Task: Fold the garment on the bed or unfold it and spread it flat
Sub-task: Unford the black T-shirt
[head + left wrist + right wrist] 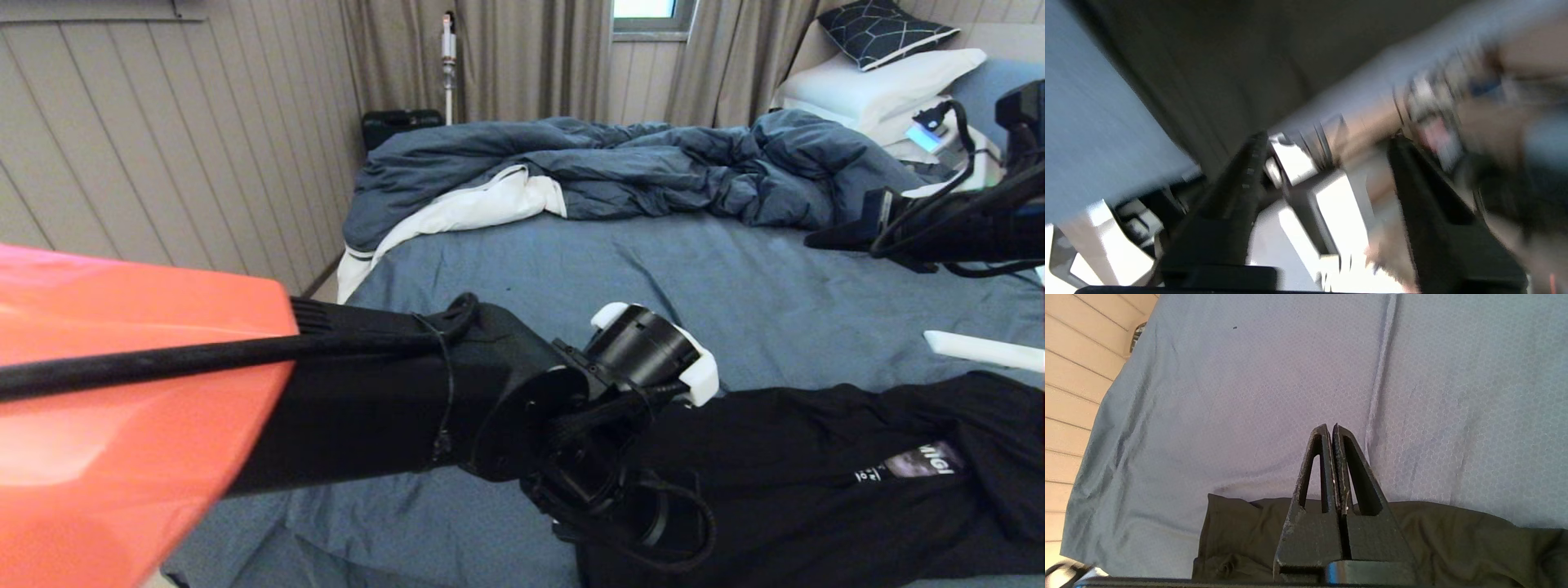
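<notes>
From my head camera I see the black T-shirt [824, 482] lying crumpled on the near part of the bed [735, 302], toward my right, with a scrap of its grey print and white lettering showing among the folds. My left arm crosses low from the left, its orange shell filling the corner, the wrist bent down at the shirt's left edge; the fingers themselves are hidden beneath the wrist here. My right arm reaches in from the right edge, held level above the sheet and apart from the shirt. Beyond lies a broad stretch of bare blue-grey sheet, then the rumpled dark blue duvet [620, 163] with its white lining, and white pillows [882, 82] at the far right. My left wrist camera adds what the head misses: the left gripper [1327, 151] has its two dark fingers spread well apart with nothing between them, everything behind being smeared. My right wrist camera shows the right gripper [1330, 430] with fingers pressed together, holding nothing, poised over the sheet just past the shirt's edge, with the bed's side edge and the panelled wall [1073, 375] beyond.
</notes>
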### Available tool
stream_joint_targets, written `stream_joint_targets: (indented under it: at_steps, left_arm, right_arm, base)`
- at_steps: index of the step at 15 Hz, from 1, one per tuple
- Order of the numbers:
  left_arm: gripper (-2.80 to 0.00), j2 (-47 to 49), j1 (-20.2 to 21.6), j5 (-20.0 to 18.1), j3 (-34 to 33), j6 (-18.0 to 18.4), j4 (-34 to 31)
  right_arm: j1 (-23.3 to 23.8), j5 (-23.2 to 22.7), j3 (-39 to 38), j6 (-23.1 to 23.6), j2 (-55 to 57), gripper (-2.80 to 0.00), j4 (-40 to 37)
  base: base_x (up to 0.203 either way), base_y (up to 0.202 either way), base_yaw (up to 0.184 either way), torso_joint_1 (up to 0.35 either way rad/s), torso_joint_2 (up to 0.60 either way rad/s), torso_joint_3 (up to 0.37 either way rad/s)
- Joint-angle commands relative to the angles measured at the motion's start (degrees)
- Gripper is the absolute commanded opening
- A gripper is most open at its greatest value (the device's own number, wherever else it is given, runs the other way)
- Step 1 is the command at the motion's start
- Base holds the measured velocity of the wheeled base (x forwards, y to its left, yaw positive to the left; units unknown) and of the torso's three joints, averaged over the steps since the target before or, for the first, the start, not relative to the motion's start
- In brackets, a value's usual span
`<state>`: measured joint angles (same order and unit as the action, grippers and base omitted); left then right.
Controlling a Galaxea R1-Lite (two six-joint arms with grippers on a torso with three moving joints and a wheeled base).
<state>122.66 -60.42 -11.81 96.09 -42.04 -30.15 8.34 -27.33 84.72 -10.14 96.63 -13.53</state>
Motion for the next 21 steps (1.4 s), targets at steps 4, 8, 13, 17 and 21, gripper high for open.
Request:
stream_joint_targets:
  at_steps: [4, 8, 13, 17, 21]
  left_arm:
    - [0.0, 5.63, 0.49, 9.52, 3.16, -3.84, -0.85]
    - [0.0, 6.13, 2.87, 14.98, 6.18, -3.04, -4.01]
    - [0.0, 10.23, 3.11, 19.1, 8.59, -0.16, -3.64]
    - [0.0, 13.84, 3.64, 19.5, 12.79, -0.5, -3.69]
    - [-2.8, 14.01, 3.64, 19.1, 14.12, -0.32, -4.22]
  right_arm:
    - [-0.08, -0.18, -0.09, 0.04, 0.92, -2.8, -0.05]
    - [-0.16, -0.18, -0.17, 0.04, 1.45, -2.8, -0.06]
    - [-0.16, -0.27, -0.17, 0.04, 2.15, -2.8, 0.0]
    - [-0.16, -0.34, -0.18, 0.12, 2.59, -2.8, 0.08]
    - [-0.08, -0.35, -0.09, 0.15, 3.12, -2.8, 0.08]
  base:
    - [0.0, 0.0, 0.0, 0.0, 0.0, 0.0]
    - [0.0, 0.0, 0.0, 0.0, 0.0, 0.0]
    - [0.0, 0.0, 0.0, 0.0, 0.0, 0.0]
    - [0.0, 0.0, 0.0, 0.0, 0.0, 0.0]
    - [0.0, 0.0, 0.0, 0.0, 0.0, 0.0]
